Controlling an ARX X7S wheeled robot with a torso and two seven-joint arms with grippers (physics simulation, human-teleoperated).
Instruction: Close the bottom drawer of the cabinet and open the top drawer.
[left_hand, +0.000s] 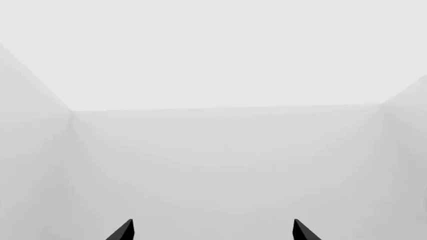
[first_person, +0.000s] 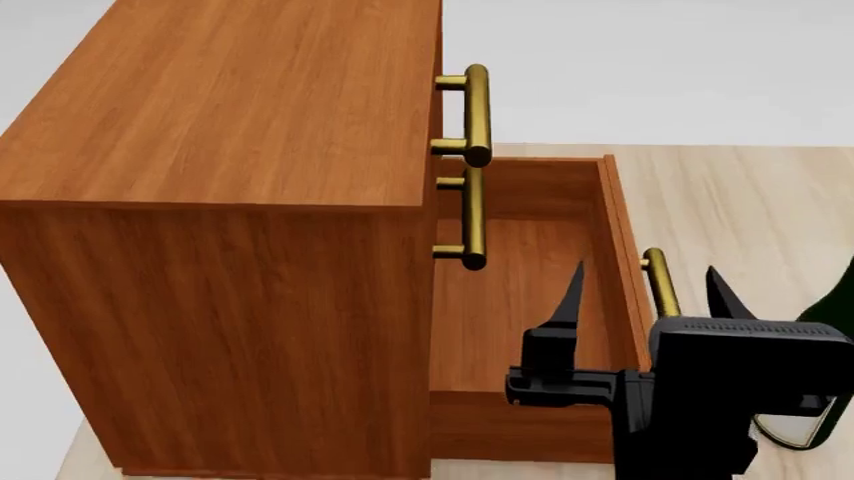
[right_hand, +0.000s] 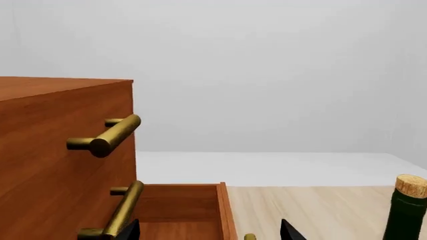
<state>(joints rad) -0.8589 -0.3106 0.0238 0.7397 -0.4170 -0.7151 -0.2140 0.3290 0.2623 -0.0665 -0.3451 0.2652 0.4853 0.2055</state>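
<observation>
Your right claw (first_person: 645, 290) hovers higher than the pulled-out bottom drawer (first_person: 527, 300).

The cabinet (first_person: 227, 200) stands on the pale worktop (first_person: 747, 200); its top drawer (first_person: 435, 115) sits flush and shut. Your right claw's fingers are spread wide, both in the air, neither inside the box, gripping nothing. Your left claw (left_hand: 212, 231) also looks open, facing what seems to be blank wall.

Bright, even, shadowless renders — sharp throughout, no glare.
</observation>
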